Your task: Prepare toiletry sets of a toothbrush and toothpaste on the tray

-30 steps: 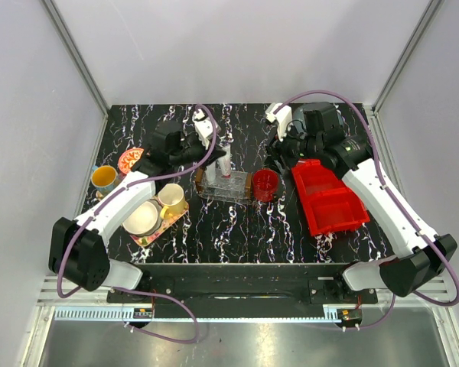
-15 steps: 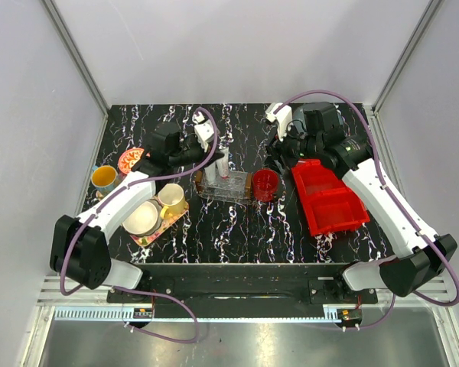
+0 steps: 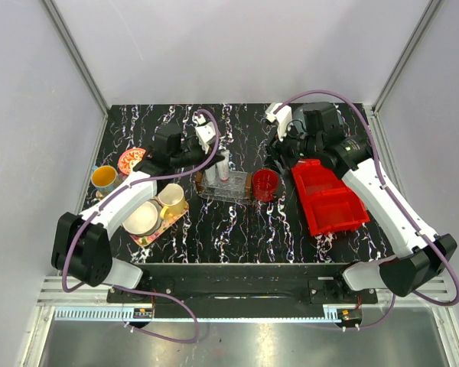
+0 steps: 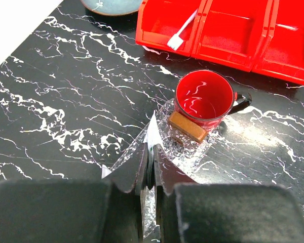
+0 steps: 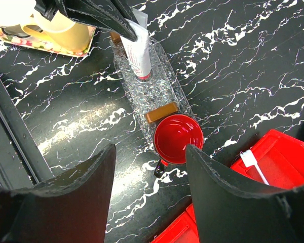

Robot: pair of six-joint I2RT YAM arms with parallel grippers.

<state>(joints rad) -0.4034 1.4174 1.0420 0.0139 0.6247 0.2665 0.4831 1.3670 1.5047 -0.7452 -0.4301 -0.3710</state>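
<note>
Over mid-counter, the left hand is clamped on a toothpaste tube, upright, cap down in the tray, while the right hand hangs apart, empty. No set is complete: the toothbrush lies in the red bin toward the right edge.

My left arm and right arm show me white shells, black joints and bases, each trailing a looping purple cable.

tray right end: red cup just beside | left: yellow mug near | near side: open table
</note>
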